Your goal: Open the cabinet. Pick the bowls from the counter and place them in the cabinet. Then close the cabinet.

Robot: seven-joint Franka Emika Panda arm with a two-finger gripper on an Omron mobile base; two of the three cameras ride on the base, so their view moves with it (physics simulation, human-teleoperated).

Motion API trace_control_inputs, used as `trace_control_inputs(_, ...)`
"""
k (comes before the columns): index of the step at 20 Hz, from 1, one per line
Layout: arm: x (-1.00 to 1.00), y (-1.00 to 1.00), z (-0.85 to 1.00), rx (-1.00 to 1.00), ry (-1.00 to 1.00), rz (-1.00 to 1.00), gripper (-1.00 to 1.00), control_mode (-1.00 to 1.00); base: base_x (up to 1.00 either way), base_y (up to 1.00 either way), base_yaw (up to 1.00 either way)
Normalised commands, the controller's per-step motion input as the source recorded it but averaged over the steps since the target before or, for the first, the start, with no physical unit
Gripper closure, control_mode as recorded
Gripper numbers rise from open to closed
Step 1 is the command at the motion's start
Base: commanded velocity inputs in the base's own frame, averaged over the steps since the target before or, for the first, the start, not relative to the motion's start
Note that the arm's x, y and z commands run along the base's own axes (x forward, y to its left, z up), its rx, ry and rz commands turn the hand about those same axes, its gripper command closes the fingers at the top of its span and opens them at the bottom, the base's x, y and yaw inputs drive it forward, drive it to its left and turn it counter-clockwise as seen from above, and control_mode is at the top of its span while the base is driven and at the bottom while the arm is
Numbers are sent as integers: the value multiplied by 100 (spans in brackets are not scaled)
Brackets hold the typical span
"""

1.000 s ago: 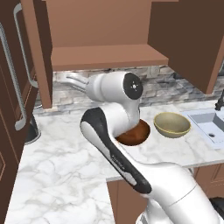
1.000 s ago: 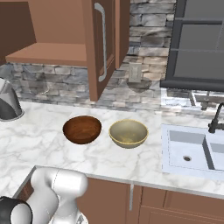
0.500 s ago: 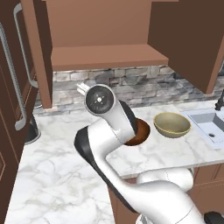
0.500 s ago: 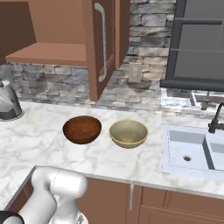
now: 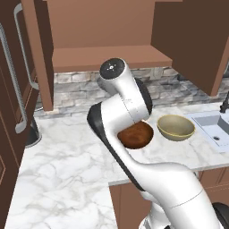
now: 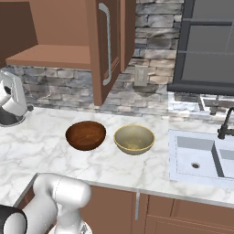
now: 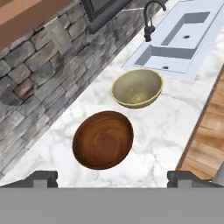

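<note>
While our gripper (image 7: 112,177) hangs spread wide and empty, the dark wooden bowl (image 7: 103,139) lies right at 12 o'clock from it on the marble counter (image 7: 162,127). We see the pale beige bowl (image 7: 137,88) just beside it at 1 o'clock, near the sink (image 7: 175,39). Cabinet (image 6: 107,45) doors stand open.

White sink (image 6: 201,157) with black faucet (image 6: 225,124), stone backsplash (image 6: 146,91).
</note>
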Motion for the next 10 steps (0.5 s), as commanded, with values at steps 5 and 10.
trace_control_inputs(5,11,-26,-27,0,4,0,-100,-100,0,0,0)
trace_control_inputs(10,0,-18,-39,0,6,0,-100,-100,0,0,0)
